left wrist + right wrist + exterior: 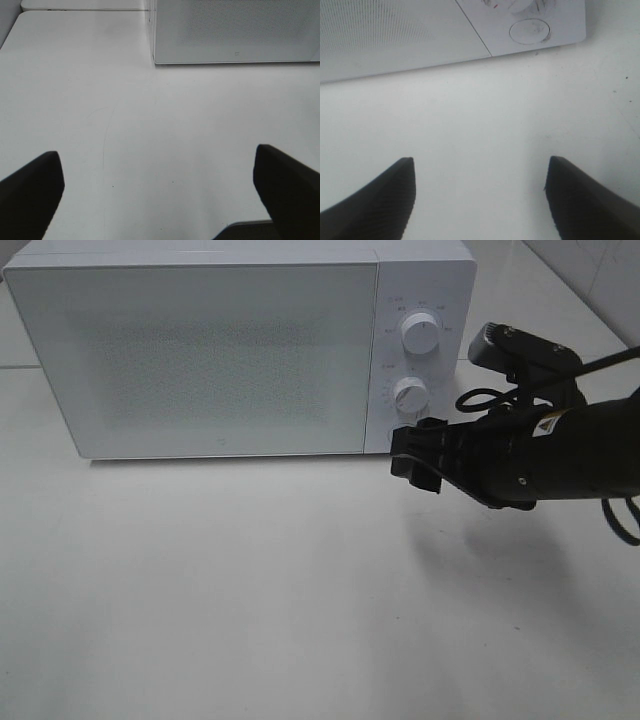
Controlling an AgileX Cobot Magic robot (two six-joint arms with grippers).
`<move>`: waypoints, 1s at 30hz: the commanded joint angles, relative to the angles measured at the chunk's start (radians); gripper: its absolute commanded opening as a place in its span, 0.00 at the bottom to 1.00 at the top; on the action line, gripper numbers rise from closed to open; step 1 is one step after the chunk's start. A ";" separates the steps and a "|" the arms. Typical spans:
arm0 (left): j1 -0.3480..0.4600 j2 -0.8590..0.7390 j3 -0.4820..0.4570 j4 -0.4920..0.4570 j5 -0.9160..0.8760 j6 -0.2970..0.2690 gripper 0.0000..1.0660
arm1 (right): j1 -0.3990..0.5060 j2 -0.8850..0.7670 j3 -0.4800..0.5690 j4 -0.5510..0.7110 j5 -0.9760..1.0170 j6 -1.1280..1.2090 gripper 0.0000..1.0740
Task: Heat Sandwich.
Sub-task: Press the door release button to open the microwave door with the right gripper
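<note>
While the right tool (414, 455) hangs wide and empty near the microwave (200, 360), the left tool (157, 192) gapes empty too.

1. A white, smooth table (250, 590) fills most of the exterior high view, from the middle down to the bottom edge.
2. At the far left edge of that view a thin seam (15, 366) crosses the white surface.
3. The upper right corner shows a pale tiled surface (600, 280) with thin grout lines; wall or floor cannot be told.
4. In the left wrist view, a second white table (75, 4) abuts along the top edge, beside a light grey strip (6, 22) at upper left.
5. A faint curved scratch (104, 145) marks the table left of centre.
6. Light is soft and even; a blurred shadow (480, 570) lies at right.
</note>
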 commanded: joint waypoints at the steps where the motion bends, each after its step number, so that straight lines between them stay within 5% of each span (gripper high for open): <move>1: 0.002 -0.017 0.001 -0.001 -0.012 -0.003 0.91 | -0.040 -0.042 -0.050 -0.078 0.204 -0.092 0.68; 10: 0.002 -0.017 0.001 -0.001 -0.012 -0.003 0.91 | -0.072 -0.087 -0.226 -0.343 0.679 -0.085 0.68; 22: 0.002 -0.017 0.001 -0.001 -0.012 -0.003 0.91 | -0.072 -0.227 -0.275 -0.367 0.978 -0.104 0.68; 30: 0.002 -0.017 0.001 -0.001 -0.012 -0.003 0.91 | -0.072 -0.461 -0.275 -0.370 1.087 -0.104 0.68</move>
